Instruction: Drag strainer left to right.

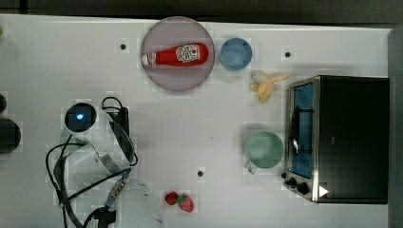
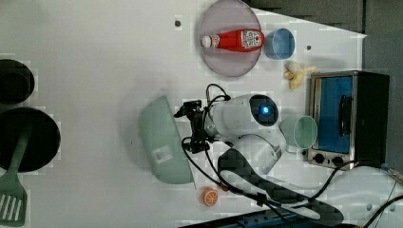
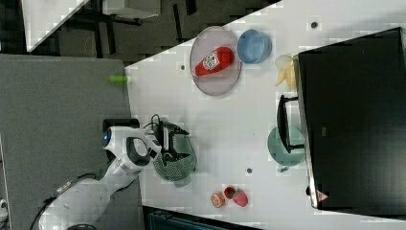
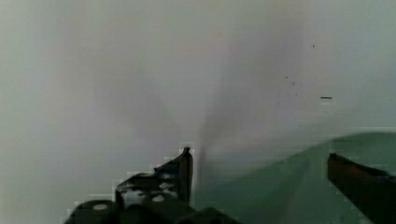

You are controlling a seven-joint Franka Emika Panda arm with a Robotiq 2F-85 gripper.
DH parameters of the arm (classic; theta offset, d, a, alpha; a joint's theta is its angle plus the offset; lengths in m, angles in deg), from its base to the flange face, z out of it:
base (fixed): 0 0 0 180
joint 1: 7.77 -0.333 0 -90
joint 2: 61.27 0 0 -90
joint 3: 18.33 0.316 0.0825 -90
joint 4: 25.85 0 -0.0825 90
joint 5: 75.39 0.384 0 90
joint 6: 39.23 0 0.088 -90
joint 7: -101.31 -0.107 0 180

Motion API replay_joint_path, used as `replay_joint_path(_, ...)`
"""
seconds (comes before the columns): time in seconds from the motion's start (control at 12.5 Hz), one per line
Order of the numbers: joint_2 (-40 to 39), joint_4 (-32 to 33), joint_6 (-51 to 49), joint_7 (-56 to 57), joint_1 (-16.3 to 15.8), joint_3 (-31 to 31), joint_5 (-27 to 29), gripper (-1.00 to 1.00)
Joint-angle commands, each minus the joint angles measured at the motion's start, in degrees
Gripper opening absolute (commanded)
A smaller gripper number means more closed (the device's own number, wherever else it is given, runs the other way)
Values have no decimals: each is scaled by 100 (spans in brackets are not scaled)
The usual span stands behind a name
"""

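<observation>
The strainer (image 2: 163,140) is a large pale green oval basket lying at the left view's left of the arm. In the right view, the strainer (image 3: 181,160) shows its perforated inside and sits near the table edge by the robot. My gripper (image 2: 187,128) is at the strainer's rim on the arm's side. In the right view, the gripper (image 3: 169,143) hangs over the basket. In the wrist view, the gripper (image 4: 273,175) is open, with one finger (image 4: 186,168) on each side of the pale green strainer surface (image 4: 280,196). Nothing is clamped.
A plate (image 1: 161,76) with a ketchup bottle (image 1: 178,55), a blue cup (image 1: 235,53) and a banana (image 1: 265,84) lie at the back. A mint mug (image 1: 264,150) stands by the toaster oven (image 1: 342,137). Strawberries (image 1: 180,201) and an orange (image 2: 209,196) sit near the front edge.
</observation>
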Motion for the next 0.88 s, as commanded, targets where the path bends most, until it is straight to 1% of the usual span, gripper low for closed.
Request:
replay_joint_path(0.08,329,111,113,-306,34,-166,-87,100)
replay_joint_path(0.64,868,798,273,-27,226,-790,-86,100)
replay_joint_path(0.88,1023,1031,339,535,343,-1106,-87,100)
